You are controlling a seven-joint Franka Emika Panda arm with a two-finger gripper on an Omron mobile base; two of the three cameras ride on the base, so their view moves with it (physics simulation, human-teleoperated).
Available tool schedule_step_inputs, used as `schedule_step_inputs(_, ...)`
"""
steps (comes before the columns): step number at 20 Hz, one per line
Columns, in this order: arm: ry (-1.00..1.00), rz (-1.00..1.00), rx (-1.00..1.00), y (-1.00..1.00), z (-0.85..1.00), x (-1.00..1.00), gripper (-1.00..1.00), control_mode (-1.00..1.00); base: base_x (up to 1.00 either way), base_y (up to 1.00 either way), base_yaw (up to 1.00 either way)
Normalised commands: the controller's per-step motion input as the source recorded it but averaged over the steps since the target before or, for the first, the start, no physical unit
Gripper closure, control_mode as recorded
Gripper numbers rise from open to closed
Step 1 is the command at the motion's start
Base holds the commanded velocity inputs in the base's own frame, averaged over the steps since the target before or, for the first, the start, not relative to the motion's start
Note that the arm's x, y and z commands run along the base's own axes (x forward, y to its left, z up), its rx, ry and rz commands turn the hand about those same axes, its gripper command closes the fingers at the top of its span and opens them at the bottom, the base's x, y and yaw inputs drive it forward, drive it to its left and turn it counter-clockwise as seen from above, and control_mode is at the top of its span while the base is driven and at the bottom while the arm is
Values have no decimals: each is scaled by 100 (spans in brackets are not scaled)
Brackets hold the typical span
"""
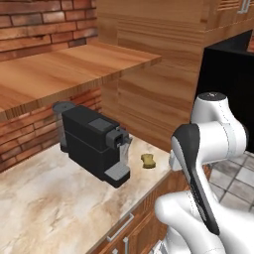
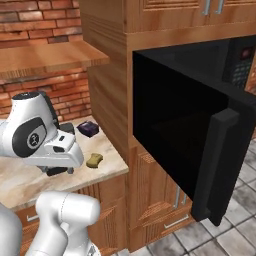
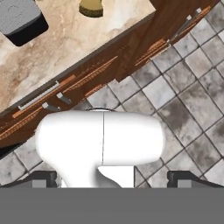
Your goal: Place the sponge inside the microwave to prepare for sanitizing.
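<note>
On the left, a black coffee machine (image 1: 94, 144) stands on the marble counter (image 1: 44, 208), under a wooden shelf (image 1: 59, 74) and against the brick wall (image 1: 30, 134). Just right of it, near the counter's front edge, the sponge (image 1: 148, 160) lies flat on the marble, apart from the machine and touching nothing else. A small dark box (image 2: 88, 129) sits behind the sponge, closer to the wall. Further right, past the wooden cabinet side, the microwave (image 2: 190, 105) is set into the cabinetry with its door (image 2: 220, 165) swung open toward the tiled floor (image 3: 175, 96). The gripper (image 3: 112, 177) hangs off the counter's front, over the floor tiles, its 2 fingers (image 3: 39, 178) spread fully apart with nothing between them, well short of the sponge.
</note>
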Motion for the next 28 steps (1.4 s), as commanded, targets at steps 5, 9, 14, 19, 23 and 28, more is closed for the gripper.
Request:
schedule_step_inputs(5,0,0,0,0,0,0,-100,100,61,0,2)
schedule_step_inputs(9,0,0,0,0,0,0,-100,100,63,0,3)
schedule_step_inputs(14,0,0,0,0,0,0,-100,100,60,5,2)
schedule_step_inputs(19,0,0,0,0,0,0,-100,100,52,5,0)
schedule_step_inputs(23,0,2,0,0,0,11,-100,-100,6,0,0)
schedule_step_inputs(28,-5,5,0,3,-11,59,-100,-100,0,0,0)
